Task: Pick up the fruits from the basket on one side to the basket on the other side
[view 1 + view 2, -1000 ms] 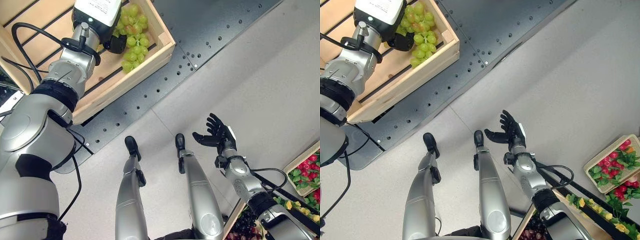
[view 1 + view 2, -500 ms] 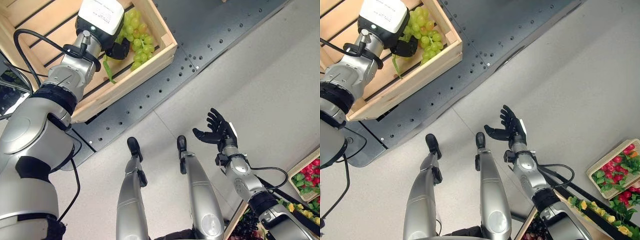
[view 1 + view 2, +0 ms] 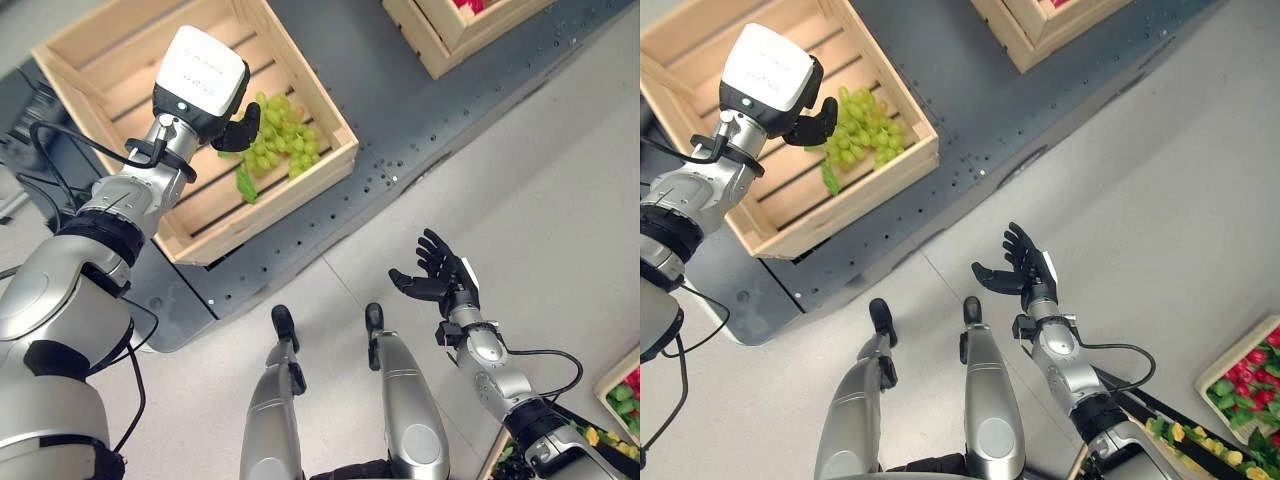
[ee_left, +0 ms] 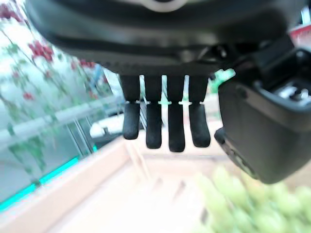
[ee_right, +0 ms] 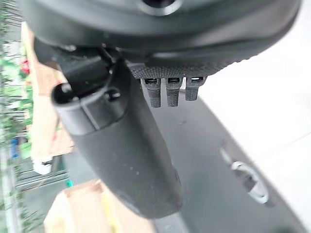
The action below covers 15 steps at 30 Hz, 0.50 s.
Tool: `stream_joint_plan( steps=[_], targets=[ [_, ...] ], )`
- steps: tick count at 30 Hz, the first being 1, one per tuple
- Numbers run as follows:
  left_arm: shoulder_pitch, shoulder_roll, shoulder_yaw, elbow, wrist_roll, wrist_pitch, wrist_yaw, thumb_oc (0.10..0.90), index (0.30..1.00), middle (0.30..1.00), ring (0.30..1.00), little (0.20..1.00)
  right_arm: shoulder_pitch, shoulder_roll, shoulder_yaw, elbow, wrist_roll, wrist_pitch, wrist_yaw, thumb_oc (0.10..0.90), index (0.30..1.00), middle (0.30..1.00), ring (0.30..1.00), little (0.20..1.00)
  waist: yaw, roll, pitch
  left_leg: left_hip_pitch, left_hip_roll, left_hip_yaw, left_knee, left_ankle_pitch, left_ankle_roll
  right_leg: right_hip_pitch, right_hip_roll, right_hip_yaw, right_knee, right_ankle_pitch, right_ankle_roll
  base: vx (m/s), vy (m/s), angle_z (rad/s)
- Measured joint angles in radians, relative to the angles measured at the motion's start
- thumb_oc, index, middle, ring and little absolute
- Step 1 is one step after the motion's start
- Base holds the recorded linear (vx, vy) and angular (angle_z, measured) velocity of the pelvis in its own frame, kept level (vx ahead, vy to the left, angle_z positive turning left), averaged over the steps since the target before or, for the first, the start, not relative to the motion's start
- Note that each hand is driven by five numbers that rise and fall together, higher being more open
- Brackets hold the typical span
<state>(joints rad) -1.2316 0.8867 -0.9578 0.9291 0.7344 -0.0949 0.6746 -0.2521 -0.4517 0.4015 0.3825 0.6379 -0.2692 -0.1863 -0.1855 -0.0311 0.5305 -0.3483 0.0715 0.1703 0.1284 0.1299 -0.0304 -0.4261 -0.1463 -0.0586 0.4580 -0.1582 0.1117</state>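
Even, bright light falls on my work from overhead, and the pale floor shows only soft shadow. The wooden crate casts a faint shade on its own slats, and the white housing above my left hand glares slightly. From my left wrist the fingers are fairly crisp, while the green grapes below are smeared out of focus. My right wrist's background is blurred too.
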Motion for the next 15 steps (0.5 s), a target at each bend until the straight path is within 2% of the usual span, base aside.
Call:
stream_joint_plan(
  steps=[5,8,11,13,15],
  targets=[
    [0.109,0.074,0.037,-0.108,0.024,-0.009,0.02,0.4,0.3,0.3,0.3,0.3,0.033,-0.012,-0.019,-0.065,0.007,-0.002,0.016,0.8,0.9,0.9,0.9,0.9,0.0,0.024,-0.004,0.111,-0.001,0.002,-0.051,0.007,0.004,0.111,-0.002,-0.013,-0.052,0.0,0.003,0.1,0.049,0.01],
    [0.165,0.118,0.061,-0.173,0.038,-0.011,0.025,0.4,0.3,0.3,0.3,0.3,0.035,-0.015,-0.047,-0.081,0.007,-0.001,0.037,0.8,0.9,0.9,0.9,0.9,0.014,0.055,-0.004,0.159,-0.004,0.001,-0.076,0.008,0.006,0.162,-0.007,-0.022,-0.077,0.0,0.007,0.15,0.08,0.02],
    [0.268,0.163,0.132,-0.281,0.038,-0.013,0.027,0.4,0.3,0.3,0.3,0.3,0.071,-0.053,-0.053,-0.127,0.006,0.002,0.081,0.8,0.9,0.9,0.9,0.9,0.018,0.092,-0.016,0.235,-0.004,0.0,-0.115,0.008,0.006,0.246,-0.01,-0.04,-0.125,0.001,0.011,0.14,0.039,0.05],
    [0.292,0.17,0.179,-0.307,0.04,-0.023,0.027,0.4,0.3,0.3,0.3,0.3,0.083,-0.068,-0.082,-0.157,0.005,0.005,0.112,0.8,0.9,0.9,0.9,0.9,0.035,0.123,-0.03,0.265,-0.006,0.0,-0.134,0.008,0.006,0.278,-0.011,-0.048,-0.146,0.002,0.015,0.19,0.017,0.04],
    [0.305,0.17,0.205,-0.318,0.041,-0.023,0.027,0.4,0.3,0.3,0.3,0.3,0.083,-0.073,-0.089,-0.158,0.002,0.005,0.122,0.8,0.9,0.9,0.9,0.9,0.04,0.141,-0.045,0.28,-0.005,-0.002,-0.142,0.008,0.006,0.302,-0.01,-0.059,-0.161,0.003,0.017,0.17,0.003,0.08]
  ],
)
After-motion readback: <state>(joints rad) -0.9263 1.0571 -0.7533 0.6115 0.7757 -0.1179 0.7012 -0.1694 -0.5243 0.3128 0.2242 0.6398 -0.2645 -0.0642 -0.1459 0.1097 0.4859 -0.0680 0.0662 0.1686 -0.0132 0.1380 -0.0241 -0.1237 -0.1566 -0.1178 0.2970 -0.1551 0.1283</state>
